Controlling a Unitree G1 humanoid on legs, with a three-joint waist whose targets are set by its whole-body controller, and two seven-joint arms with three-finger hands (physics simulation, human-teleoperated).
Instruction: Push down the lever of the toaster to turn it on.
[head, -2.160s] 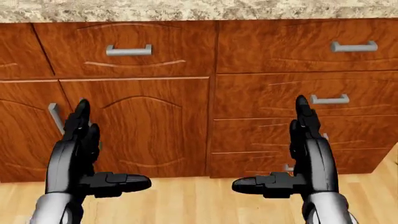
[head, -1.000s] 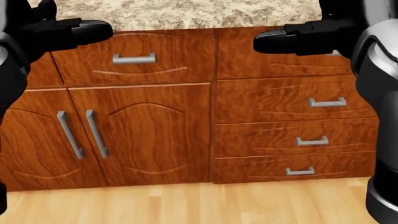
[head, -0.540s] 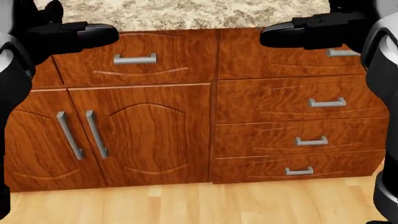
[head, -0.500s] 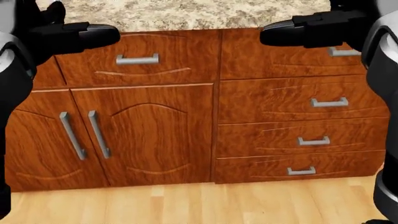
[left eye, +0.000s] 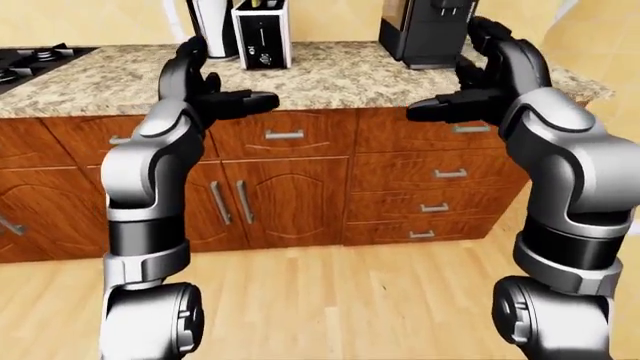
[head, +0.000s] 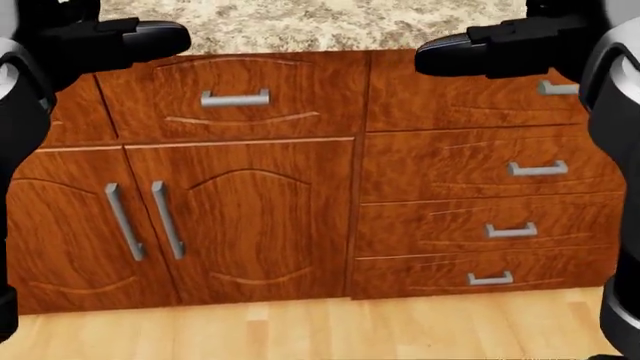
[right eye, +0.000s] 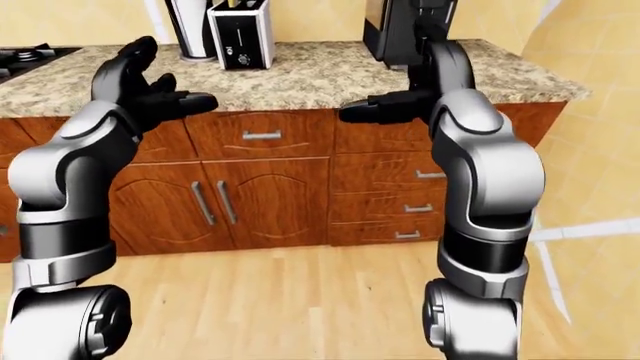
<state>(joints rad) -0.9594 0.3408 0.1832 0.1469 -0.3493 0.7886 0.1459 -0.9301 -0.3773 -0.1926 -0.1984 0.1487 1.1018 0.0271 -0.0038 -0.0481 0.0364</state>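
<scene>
I hold both arms raised before a granite counter (left eye: 340, 75). My left robot hand (left eye: 205, 86) is spread, fingers up and thumb pointing right, gripping nothing; my right robot hand (left eye: 480, 82) is likewise spread, thumb pointing left, empty. The toaster (left eye: 261, 34), a black-and-white box with a slider down its face, stands on the counter near the top of the left-eye view, well apart from both hands. A dark coffee machine (left eye: 425, 30) stands to its right. Wooden cabinets (head: 250, 217) with metal handles fill the head view.
</scene>
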